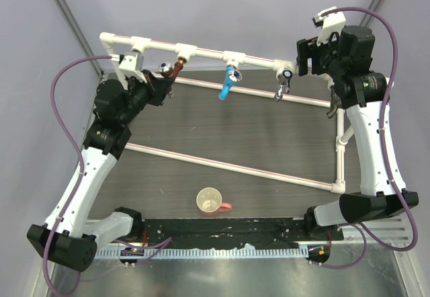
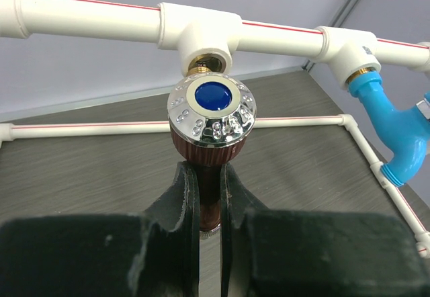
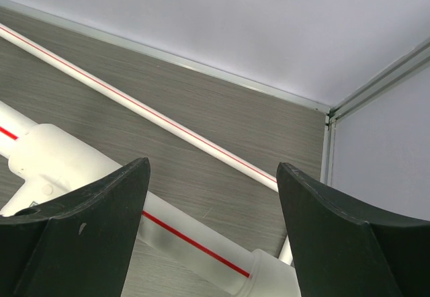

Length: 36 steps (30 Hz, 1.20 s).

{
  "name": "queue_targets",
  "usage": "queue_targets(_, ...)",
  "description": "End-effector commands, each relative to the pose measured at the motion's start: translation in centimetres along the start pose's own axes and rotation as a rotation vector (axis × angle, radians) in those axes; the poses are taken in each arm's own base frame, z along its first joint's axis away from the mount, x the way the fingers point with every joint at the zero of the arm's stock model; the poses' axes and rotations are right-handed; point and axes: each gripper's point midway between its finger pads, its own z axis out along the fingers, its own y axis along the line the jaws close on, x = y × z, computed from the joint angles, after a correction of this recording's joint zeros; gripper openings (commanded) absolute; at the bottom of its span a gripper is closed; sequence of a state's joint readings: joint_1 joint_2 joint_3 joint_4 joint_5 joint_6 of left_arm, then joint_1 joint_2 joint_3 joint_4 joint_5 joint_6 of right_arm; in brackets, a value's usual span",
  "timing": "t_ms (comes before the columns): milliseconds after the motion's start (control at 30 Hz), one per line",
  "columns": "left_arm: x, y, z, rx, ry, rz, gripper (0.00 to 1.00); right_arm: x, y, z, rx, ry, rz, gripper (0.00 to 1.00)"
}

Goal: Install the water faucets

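Left wrist cam: I can see the copper faucet (image 2: pixel 213 152) thread above its chrome knob (image 2: pixel 211 109), at the tee socket (image 2: pixel 205 47) mouth. The lower body is buried between the left gripper (image 2: pixel 209 176) fingers. Blue faucet (image 2: pixel 402 146) is clipped at the right edge. Top cam: silver faucet (image 1: pixel 283 82) is too small for me to judge seating.

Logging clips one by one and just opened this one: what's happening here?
The left pincer is shut on the copper faucet, holding it at a white tee socket on the top pipe; whether it is threaded in can't be told. A blue faucet and a chrome faucet already hang from sockets further right. The right pincer is open, holding nothing, over the frame's far right corner.
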<state>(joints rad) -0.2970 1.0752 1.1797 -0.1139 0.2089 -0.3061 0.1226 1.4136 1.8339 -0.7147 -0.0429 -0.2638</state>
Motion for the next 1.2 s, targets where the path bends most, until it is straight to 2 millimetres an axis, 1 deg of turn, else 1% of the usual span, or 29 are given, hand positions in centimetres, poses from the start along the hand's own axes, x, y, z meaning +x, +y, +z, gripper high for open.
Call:
queue_targets(0,-5.5,-3.0,-1.1,0.096,-0.165,0.047,0.00,3.0,4.5,0.1,-0.173,0.105,0.006,0.83)
queue_targets(267,-5.8,-2.5,-1.4,0.064,-0.173,0.073,0.00,3.0,4.4,0.2,-0.172,0.105,0.006,0.83)
queue_targets(367,-5.5,-1.8,-1.3,0.027,-0.161,0.079,0.00,3.0,4.5,0.3,-0.174,0.106,0.006,0.83)
queue_targets(433,-5.1,-0.9,-1.3,-0.016,-0.145,0.084,0.00,3.1,4.4,0.3,-0.171,0.107,0.006,0.83)
queue_targets(533,-4.4,-0.2,-1.4,-0.051,-0.126,0.087,0.00,3.1,4.4,0.4,-0.171,0.108,0.006,0.83)
queue_targets(733,-4.0,-0.2,-1.0,-0.048,-0.109,0.086,0.00,3.1,4.4,0.4,-0.170,0.110,0.008,0.83)
queue_targets(833,-4.1,-0.6,-0.7,-0.027,-0.112,0.088,0.00,3.2,4.4,0.5,-0.168,0.111,0.009,0.83)
queue_targets(1100,-4.8,-3.6,-0.3,0.051,-0.121,0.103,0.00,3.3,4.3,0.7,-0.165,0.116,0.009,0.83)
queue_targets(1167,-4.7,-3.6,-0.3,0.038,-0.123,0.109,0.00,3.2,4.4,0.6,-0.167,0.113,0.008,0.83)
